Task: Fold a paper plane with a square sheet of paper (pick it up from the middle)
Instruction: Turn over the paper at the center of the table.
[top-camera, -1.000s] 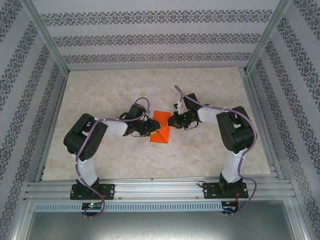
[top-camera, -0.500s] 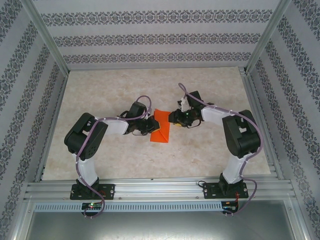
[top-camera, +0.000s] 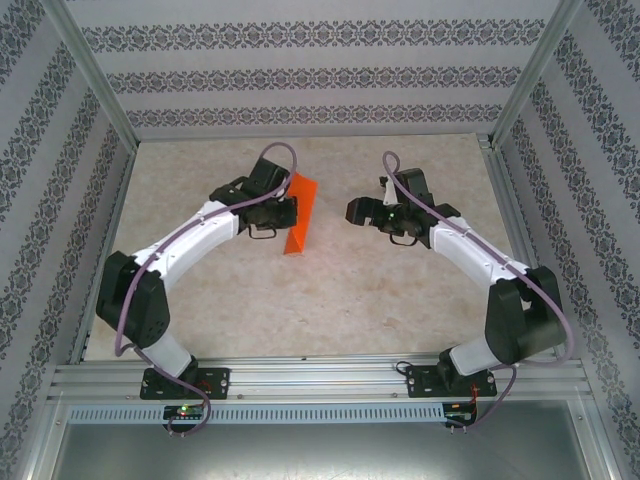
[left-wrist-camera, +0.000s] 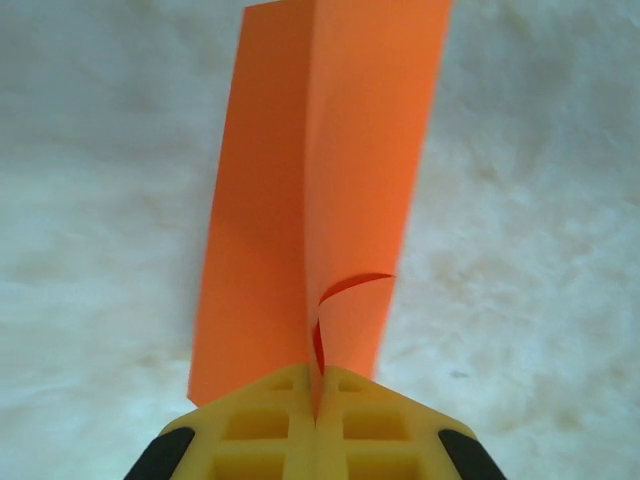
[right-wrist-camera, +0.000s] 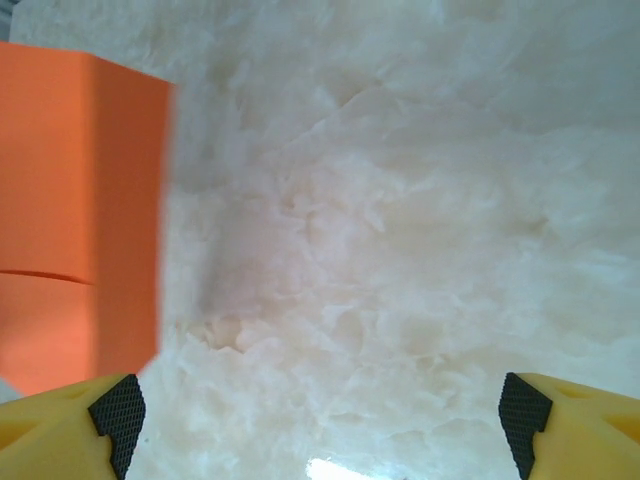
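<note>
One grip alone carries the part-folded square sheet of paper: the left jaws are pinched tight on its edge, holding it over the desk, just 11 o'clock of the middle. The right jaws stand wide at its 3 o'clock, well apart. A layer curls loose by the pinch; the fold may spring open or slip, and a careless right approach could crumple it.

No readable text, labels or numbers anywhere.
</note>
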